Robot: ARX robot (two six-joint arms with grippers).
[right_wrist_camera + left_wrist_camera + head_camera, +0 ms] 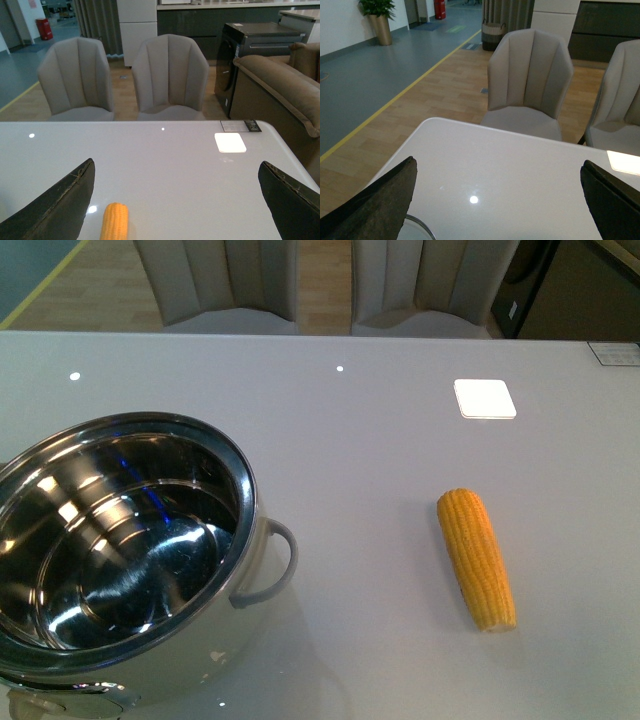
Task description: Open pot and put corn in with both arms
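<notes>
The pot point(120, 550) stands on the white table at the front left, uncovered, its mirror-like inside empty. One pale grey loop handle point(275, 565) points toward the corn point(477, 557), which lies flat on the table to the right, well apart from the pot. Neither arm shows in the front view. In the left wrist view my left gripper point(498, 162) is open above bare table, with a sliver of the pot rim point(420, 227) beside one finger. My right gripper point(176, 162) is open too, and the corn's end point(115, 222) shows at the bottom of its wrist view, well below its fingers.
A white square patch point(485, 398) lies on the table beyond the corn. Two beige chairs point(215, 285) stand at the table's far edge. A brown sofa point(280, 85) and a dark cabinet point(250, 45) stand past the table's right end.
</notes>
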